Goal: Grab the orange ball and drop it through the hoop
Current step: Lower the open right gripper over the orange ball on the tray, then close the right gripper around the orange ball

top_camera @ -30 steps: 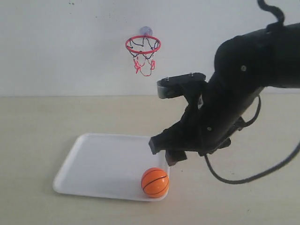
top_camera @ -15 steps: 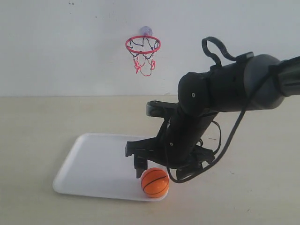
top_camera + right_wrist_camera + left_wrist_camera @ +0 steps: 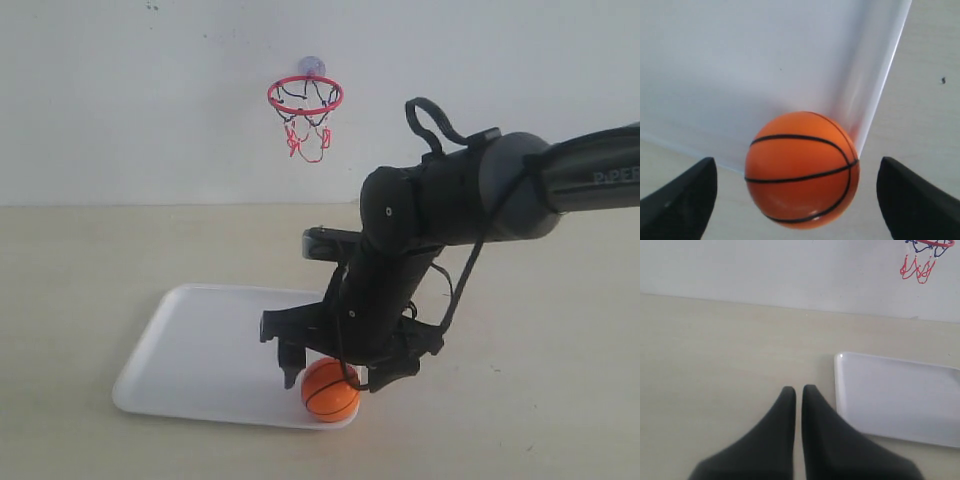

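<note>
Ball (image 3: 330, 389) sits ungrasped in tray's (image 3: 200, 350) lower-right corner, right gripper (image 3: 332, 378) spread wide astride it; lift and hoop (image 3: 305, 96) drop remain.

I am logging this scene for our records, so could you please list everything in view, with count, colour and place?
Small orange toy basketball with black seams: one, orange, in the tray's near right corner in the exterior view.
Miniature hoop with red ring and string net: one, red and black, on the wall.
Flat white plastic tray: one, white, on the table.
Beige table: one, beige, under the tray.
Plain white wall: one, white, behind the table.
Right gripper: one, black, open, a finger on either side of the basketball.
Left gripper: one, black, shut, over bare table beside the tray.
</note>
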Robot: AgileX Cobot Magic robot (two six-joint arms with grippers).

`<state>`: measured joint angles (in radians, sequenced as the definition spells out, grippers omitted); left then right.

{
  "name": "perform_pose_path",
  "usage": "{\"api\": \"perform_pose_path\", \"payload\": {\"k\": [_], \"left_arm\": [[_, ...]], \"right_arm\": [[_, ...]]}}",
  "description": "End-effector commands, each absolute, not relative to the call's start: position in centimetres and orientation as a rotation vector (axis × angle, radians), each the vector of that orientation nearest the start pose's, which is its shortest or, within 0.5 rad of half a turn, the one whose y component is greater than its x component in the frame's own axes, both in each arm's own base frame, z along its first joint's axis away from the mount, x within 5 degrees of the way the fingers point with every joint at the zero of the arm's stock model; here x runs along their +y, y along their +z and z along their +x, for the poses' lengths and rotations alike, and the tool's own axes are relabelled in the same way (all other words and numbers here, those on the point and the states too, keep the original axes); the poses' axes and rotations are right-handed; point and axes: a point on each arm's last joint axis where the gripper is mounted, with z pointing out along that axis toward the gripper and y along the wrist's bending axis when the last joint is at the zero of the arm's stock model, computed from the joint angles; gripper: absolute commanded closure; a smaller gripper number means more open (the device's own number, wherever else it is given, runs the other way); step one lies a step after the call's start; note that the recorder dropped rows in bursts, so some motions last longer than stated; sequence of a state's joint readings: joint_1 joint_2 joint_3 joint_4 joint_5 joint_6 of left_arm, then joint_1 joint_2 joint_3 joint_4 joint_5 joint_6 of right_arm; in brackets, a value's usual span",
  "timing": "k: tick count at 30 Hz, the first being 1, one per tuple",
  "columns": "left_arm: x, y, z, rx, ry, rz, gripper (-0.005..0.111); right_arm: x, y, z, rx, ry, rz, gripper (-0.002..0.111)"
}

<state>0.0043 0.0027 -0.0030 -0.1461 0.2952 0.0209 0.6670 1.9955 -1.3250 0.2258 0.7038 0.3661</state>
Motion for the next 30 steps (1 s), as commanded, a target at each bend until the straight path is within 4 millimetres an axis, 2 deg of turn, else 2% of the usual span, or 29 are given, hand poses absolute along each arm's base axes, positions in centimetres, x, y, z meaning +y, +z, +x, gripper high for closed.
{"api": "perform_pose_path", "payload": {"k": [1,14,17,23,27,30], "left_arm": [[-0.37,18.67,5.45,1.776,-0.121,-0.076,0.103],[-0.37,18.67,5.45,1.776,-0.121,-0.076,0.103],[-0.37,18.67,5.45,1.776,-0.121,-0.076,0.103],[-0.37,18.67,5.45,1.776,-0.121,-0.076,0.103],[-0.37,18.67,5.45,1.776,-0.121,-0.076,0.103],[-0.37,18.67,5.45,1.776,-0.121,-0.076,0.103]], "right_arm": [[25.88,15.33,30.65,2.959,0.404,-0.257,0.027],[25.94,15.37,30.77,2.943,0.411,-0.26,0.03],[25.94,15.37,30.77,2.943,0.411,-0.26,0.049],[25.96,15.38,30.81,2.912,0.4,-0.392,0.106],[25.97,15.38,30.82,2.886,0.39,-0.494,0.108],[25.96,15.67,30.79,2.879,0.395,-0.502,0.108]]}}
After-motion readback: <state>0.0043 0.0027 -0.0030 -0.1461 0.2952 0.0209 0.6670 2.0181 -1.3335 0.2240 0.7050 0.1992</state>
